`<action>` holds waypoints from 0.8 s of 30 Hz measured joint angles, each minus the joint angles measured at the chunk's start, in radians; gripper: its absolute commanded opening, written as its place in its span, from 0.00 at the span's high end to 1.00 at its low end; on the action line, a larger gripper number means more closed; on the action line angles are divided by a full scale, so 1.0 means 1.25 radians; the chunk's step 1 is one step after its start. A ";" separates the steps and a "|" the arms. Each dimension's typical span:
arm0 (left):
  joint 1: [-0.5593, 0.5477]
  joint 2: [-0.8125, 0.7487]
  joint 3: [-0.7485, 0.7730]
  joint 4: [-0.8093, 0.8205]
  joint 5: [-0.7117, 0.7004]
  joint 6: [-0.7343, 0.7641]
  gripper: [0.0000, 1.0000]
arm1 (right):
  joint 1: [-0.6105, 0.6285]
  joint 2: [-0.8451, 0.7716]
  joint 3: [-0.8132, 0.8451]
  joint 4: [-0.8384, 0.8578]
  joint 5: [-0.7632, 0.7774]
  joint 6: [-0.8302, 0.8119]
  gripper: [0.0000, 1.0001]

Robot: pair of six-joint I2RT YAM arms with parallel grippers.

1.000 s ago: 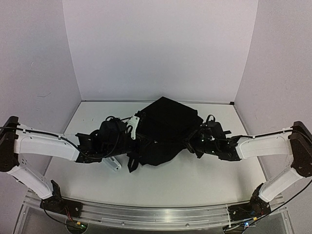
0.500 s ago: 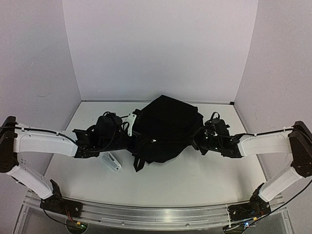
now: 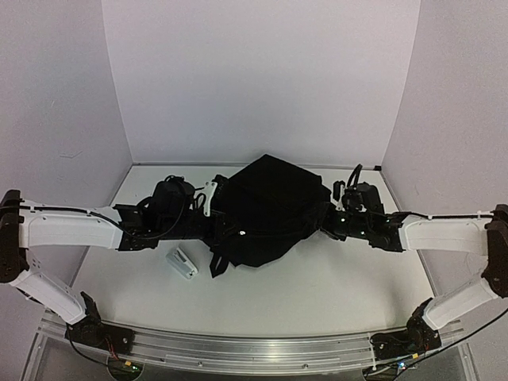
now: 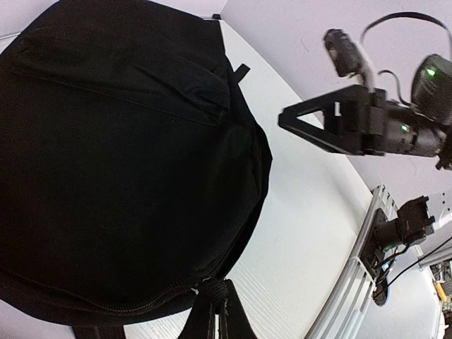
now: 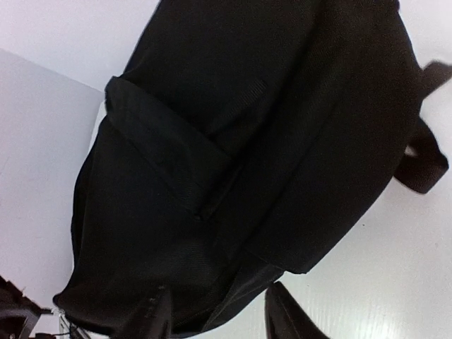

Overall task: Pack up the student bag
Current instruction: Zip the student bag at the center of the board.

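The student bag (image 3: 270, 208) is a big black fabric backpack lying at mid-table, and it fills both wrist views (image 4: 120, 162) (image 5: 240, 141). My left gripper (image 3: 229, 232) is at its left front edge. In the left wrist view this gripper (image 4: 214, 302) is shut on a knotted black cord at the bag's zip line. My right gripper (image 3: 328, 225) is at the bag's right edge. In the right wrist view it (image 5: 222, 316) stands open, with the bag's lower fabric edge lying between its fingers (image 5: 285, 314), and I see no grip on it.
A small white object (image 3: 182, 263) lies on the table left of the bag, just in front of the left arm. A black strap (image 3: 218, 264) trails from the bag toward the front. White walls close in the table on the left, back and right.
The right gripper has opened, let go of the bag's right edge and drawn back to the right. The left gripper, still shut, moved slightly left and back, and the bag shifted with it.
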 measured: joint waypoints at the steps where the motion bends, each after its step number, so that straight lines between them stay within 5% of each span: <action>1: 0.008 0.003 0.005 -0.007 0.003 -0.011 1.00 | 0.007 -0.020 0.007 -0.015 0.002 -0.046 0.33; 10: 0.034 0.008 0.019 -0.037 0.021 -0.126 1.00 | 0.215 -0.061 0.151 -0.107 0.058 -0.337 0.30; 24: 0.036 -0.022 0.013 -0.047 0.042 -0.193 1.00 | 0.360 0.208 0.315 -0.188 0.225 -0.542 0.44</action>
